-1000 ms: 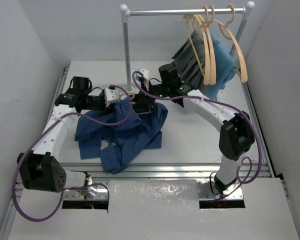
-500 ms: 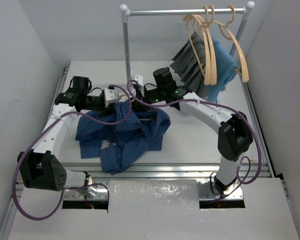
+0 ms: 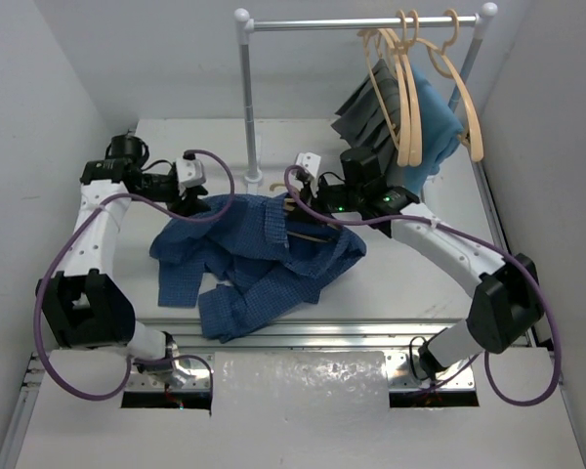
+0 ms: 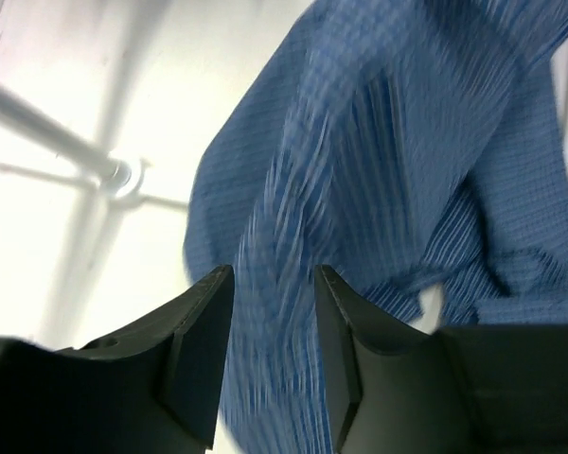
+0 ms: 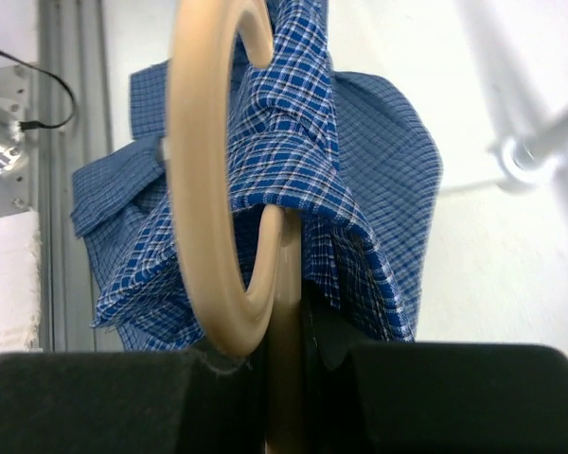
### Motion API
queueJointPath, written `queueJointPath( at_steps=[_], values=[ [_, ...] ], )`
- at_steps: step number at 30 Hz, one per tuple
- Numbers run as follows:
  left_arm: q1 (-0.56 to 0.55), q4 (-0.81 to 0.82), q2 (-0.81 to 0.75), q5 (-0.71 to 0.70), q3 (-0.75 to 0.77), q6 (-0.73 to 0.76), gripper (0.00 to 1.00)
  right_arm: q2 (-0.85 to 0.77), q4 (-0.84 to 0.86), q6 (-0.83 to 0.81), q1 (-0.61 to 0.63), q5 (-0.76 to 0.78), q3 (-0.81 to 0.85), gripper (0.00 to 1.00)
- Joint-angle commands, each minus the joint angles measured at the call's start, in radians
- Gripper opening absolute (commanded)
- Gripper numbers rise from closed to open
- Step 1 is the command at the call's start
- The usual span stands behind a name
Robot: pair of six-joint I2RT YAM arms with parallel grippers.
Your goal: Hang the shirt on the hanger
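Observation:
The blue checked shirt [image 3: 249, 256] lies crumpled on the table between the arms. Its upper part is draped over the tan wooden hanger [image 3: 291, 204]. My right gripper [image 3: 311, 198] is shut on that hanger. In the right wrist view the hanger's neck [image 5: 286, 312] stands clamped between the jaws of the right gripper [image 5: 298, 352], the hook [image 5: 204, 180] curves up, and shirt fabric [image 5: 303, 113] hangs over it. My left gripper [image 3: 200, 202] sits at the shirt's upper left edge. In its own view the left gripper [image 4: 273, 279] is open, with blurred shirt cloth [image 4: 379, 161] beyond the gap.
A clothes rack stands at the back, with its pole [image 3: 246, 98] behind the shirt and its bar [image 3: 361, 21] across the top. Several spare hangers [image 3: 410, 88], a dark grey garment [image 3: 366, 112] and a teal cloth [image 3: 438, 117] hang at its right end. The rack's foot [image 4: 121, 176] is near the left gripper.
My left gripper has opened, let go of the shirt and drawn back to the left. My right gripper has carried the hanger to the right, dragging the shirt's top with it.

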Motion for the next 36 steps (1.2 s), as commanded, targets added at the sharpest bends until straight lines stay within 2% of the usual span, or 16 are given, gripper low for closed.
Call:
queueJointPath(
  at_steps=[1, 6, 12, 13, 15, 17, 23, 28, 34, 36],
  values=[
    [0.021, 0.056, -0.050, -0.022, -0.026, 0.021, 0.39, -0.074, -0.015, 0.024, -0.040, 0.010, 0.003, 0.00],
    [0.024, 0.228, -0.109, -0.154, -0.170, -0.036, 0.44, -0.093, -0.101, 0.001, -0.048, -0.014, 0.055, 0.00],
    [0.032, 0.239, -0.046, -0.242, -0.207, -0.007, 0.40, -0.073, -0.165, -0.002, -0.048, -0.042, 0.126, 0.00],
    [0.032, 0.280, -0.039, -0.283, -0.217, -0.080, 0.24, -0.068, -0.170, -0.002, -0.048, -0.040, 0.132, 0.00],
    [0.035, 0.393, -0.026, -0.379, -0.233, -0.146, 0.05, -0.065, -0.182, 0.001, -0.048, -0.044, 0.143, 0.00],
    [0.050, 0.392, 0.001, -0.401, -0.222, -0.145, 0.00, -0.068, -0.192, 0.001, -0.049, -0.040, 0.145, 0.00],
    [0.164, 0.486, 0.032, -0.443, -0.219, -0.245, 0.00, -0.079, -0.219, 0.002, -0.091, -0.030, 0.137, 0.00],
    [0.196, 0.581, 0.026, -0.490, -0.294, -0.266, 0.00, -0.116, -0.236, -0.010, -0.101, -0.024, 0.135, 0.00],
    [0.233, 0.586, -0.029, -0.397, -0.359, -0.231, 0.00, -0.142, -0.273, -0.003, -0.111, 0.073, 0.169, 0.00],
    [0.233, 0.575, -0.087, -0.310, -0.372, -0.228, 0.00, -0.133, -0.285, 0.025, -0.111, 0.104, 0.198, 0.00]
  ],
)
